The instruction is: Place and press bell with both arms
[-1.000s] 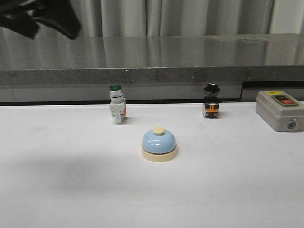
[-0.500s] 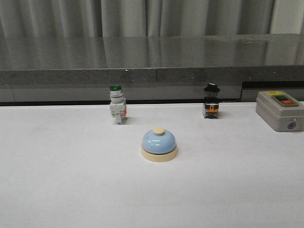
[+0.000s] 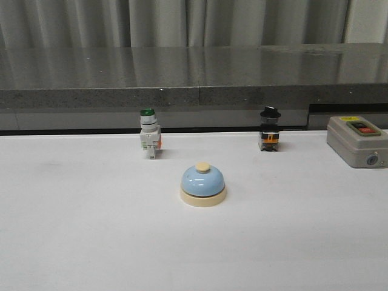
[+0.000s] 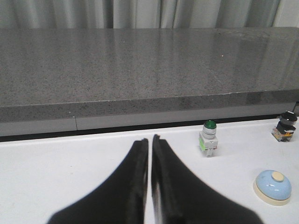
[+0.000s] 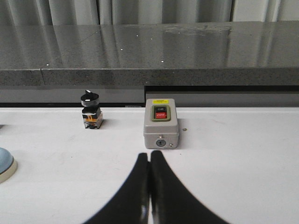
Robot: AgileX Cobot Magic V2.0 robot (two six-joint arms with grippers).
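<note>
The bell, a light-blue dome on a cream base with a cream knob, stands upright in the middle of the white table. It also shows in the left wrist view and as a sliver in the right wrist view. No arm shows in the front view. My left gripper is shut and empty, well short and to the left of the bell. My right gripper is shut and empty, pointing at the grey box, with the bell far off to its side.
A green-topped white switch stands behind the bell to the left. A black-knobbed switch stands behind to the right. A grey box with buttons sits at the far right. A dark stone ledge runs along the table's back edge.
The black arm seen at the top left of the front view several seconds ago has left that view. The bell and switches have not moved.
</note>
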